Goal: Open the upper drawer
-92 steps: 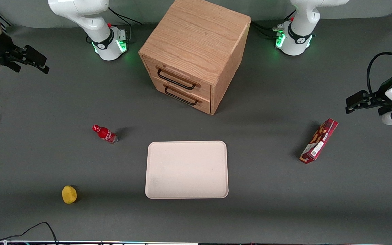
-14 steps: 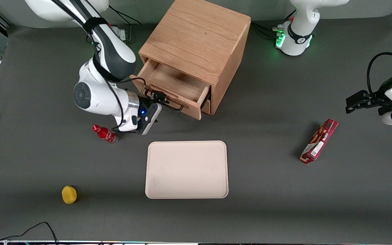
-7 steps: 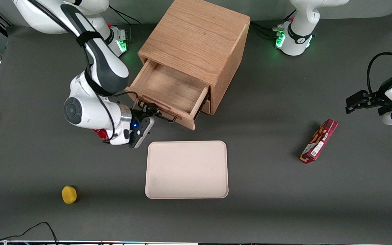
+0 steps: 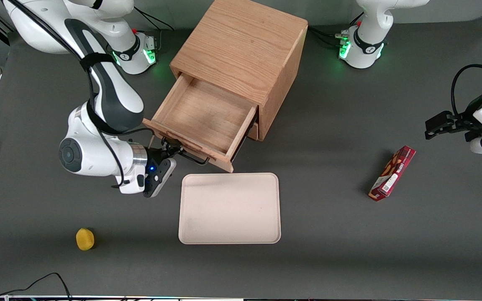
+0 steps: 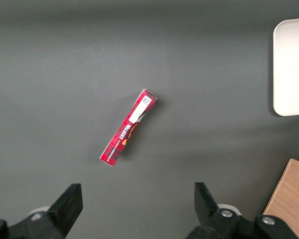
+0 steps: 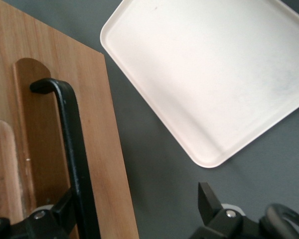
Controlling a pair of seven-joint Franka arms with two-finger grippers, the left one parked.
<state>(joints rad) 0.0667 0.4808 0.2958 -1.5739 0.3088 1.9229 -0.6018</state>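
Observation:
The upper drawer of the oak cabinet stands pulled far out, and its bare wood inside shows. Its thin black wire handle faces the front camera. My right gripper is at the end of the handle toward the working arm's end of the table. In the right wrist view the gripper is open, its fingers wide apart. One finger lies against the handle bar on the drawer front; the other finger hangs over the table. The bottom drawer is mostly hidden under the upper one.
A pale tray lies on the table just nearer the front camera than the drawer front; it also shows in the right wrist view. A yellow fruit lies near the front edge. A red box lies toward the parked arm's end.
The upper drawer, shut 6.5 s ago, has slid steadily farther out toward the front camera over the last second. My gripper has moved with its handle. The arm now hides the red bottle.

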